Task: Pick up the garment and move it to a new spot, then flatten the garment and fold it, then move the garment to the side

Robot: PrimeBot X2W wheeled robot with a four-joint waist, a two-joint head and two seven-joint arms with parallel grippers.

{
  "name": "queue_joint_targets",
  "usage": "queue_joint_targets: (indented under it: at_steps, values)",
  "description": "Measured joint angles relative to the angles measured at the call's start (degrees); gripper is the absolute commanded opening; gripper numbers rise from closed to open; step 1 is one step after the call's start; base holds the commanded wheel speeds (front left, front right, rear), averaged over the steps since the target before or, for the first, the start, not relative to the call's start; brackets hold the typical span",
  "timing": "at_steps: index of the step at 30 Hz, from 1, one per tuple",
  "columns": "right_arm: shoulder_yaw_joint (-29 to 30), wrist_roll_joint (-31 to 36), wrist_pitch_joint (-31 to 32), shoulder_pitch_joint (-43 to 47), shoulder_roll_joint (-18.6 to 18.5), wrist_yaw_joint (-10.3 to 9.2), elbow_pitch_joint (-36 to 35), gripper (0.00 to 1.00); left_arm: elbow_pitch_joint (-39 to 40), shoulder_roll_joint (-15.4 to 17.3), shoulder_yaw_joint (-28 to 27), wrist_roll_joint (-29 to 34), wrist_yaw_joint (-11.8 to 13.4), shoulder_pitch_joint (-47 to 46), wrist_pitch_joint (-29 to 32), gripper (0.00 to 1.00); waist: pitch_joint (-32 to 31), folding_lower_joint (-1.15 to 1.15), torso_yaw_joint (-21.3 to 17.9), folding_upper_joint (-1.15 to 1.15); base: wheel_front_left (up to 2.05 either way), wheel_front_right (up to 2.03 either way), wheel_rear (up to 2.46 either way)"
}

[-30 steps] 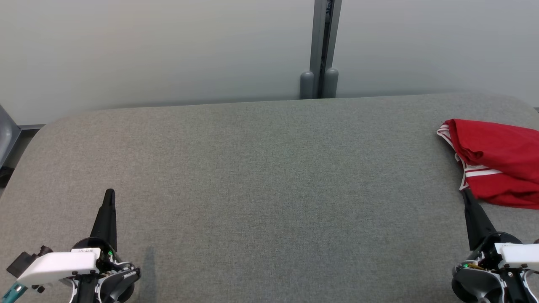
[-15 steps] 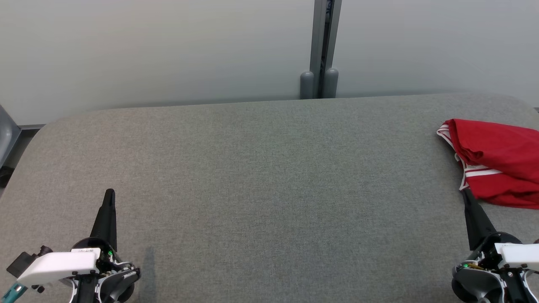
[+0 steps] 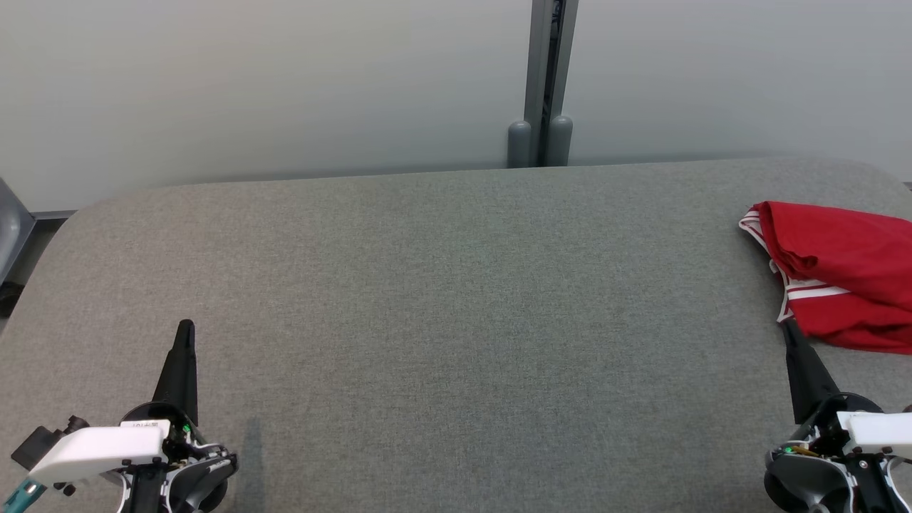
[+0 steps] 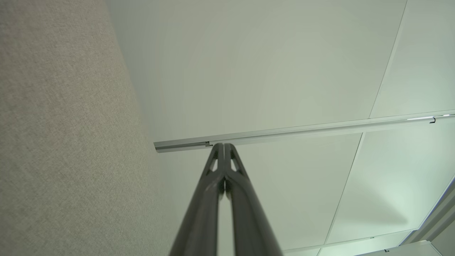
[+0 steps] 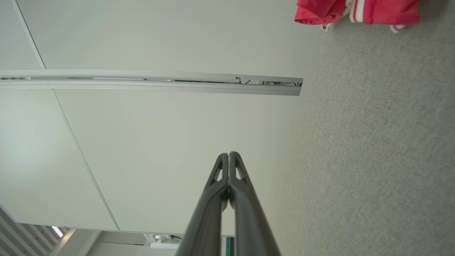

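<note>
The garment [image 3: 844,274] is red with white stripes and lies folded in a bundle at the far right of the grey table [image 3: 456,299], running out of the head view. The right wrist view catches the garment [image 5: 355,10] at its top edge. My right gripper [image 3: 788,329] is shut and empty, its tip just short of the garment's near edge. In its own wrist view the right gripper [image 5: 228,154] shows both fingers pressed together. My left gripper [image 3: 185,326] stands shut and empty at the lower left, far from the garment; the left gripper [image 4: 224,145] is shut in its wrist view too.
A pale wall runs behind the table, with a grey post [image 3: 547,85] and two rounded grey caps at its foot. A grey chair part [image 3: 11,235] shows beyond the table's left edge. The table's far corners are rounded.
</note>
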State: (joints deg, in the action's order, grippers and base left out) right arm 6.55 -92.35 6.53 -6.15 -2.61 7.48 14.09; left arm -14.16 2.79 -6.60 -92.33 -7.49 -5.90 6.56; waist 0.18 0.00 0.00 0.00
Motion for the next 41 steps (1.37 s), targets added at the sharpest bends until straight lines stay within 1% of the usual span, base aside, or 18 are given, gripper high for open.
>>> queue_joint_targets:
  at_steps: [41]
  values:
    - [0.00,0.00,0.00,-0.01,0.00,0.00,0.00,0.00,0.01,0.00,0.00,0.00,0.00,0.00,0.01,0.00,0.00,0.00,0.00,0.00,0.00,0.00,0.00]
